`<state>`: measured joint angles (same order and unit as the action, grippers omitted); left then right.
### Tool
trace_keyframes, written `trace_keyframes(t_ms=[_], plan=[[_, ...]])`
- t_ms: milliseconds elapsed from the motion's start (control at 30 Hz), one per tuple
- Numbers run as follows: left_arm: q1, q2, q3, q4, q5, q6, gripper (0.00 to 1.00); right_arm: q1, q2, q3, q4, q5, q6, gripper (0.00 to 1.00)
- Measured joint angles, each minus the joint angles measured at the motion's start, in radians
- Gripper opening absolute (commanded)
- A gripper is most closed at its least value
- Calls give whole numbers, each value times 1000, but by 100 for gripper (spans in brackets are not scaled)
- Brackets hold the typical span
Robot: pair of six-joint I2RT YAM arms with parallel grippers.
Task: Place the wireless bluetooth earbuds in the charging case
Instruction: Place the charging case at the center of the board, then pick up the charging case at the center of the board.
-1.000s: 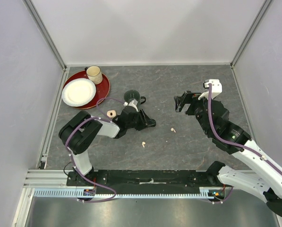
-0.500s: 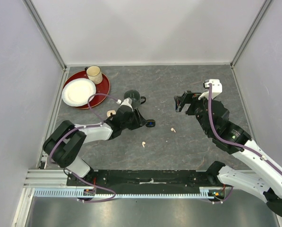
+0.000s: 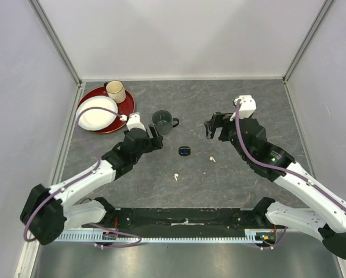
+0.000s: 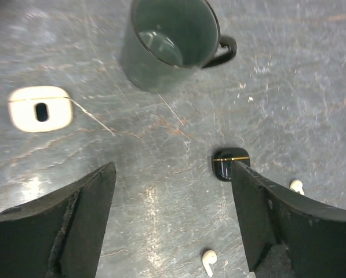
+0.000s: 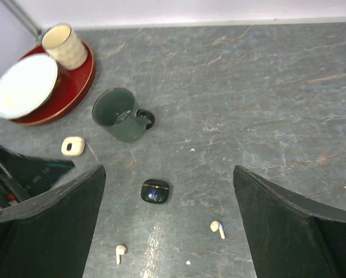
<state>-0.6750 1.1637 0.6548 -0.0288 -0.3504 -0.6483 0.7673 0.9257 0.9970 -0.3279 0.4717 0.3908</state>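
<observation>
Over the grey table (image 3: 248,101), left claw (image 4: 171,174) and right claw (image 5: 168,172) hang spread, neither touching the black charging case (image 3: 185,152).

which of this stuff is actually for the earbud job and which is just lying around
For the job: left white earbud, right white earbud, black case.
Lying about: green mug, red tray, white plate, beige cup, cream thing.
</observation>
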Motion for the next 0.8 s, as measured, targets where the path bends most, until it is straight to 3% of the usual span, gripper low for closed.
trace_keyframes(t_ms=[200,433,600,800], plan=[[53,-222,-39,-59,-69,61,88,0,87,-39,95,-144,-61,98],[232,-378,-100,-96,26,151,90,0,180,-166,266,-314,-151,98],[362,-301,-106,-105,135,192,90,0,227,-165,313,-337,-179,98],[385,-45,0,-147,205,239,89,0,227,-163,340,-337,-178,98]])
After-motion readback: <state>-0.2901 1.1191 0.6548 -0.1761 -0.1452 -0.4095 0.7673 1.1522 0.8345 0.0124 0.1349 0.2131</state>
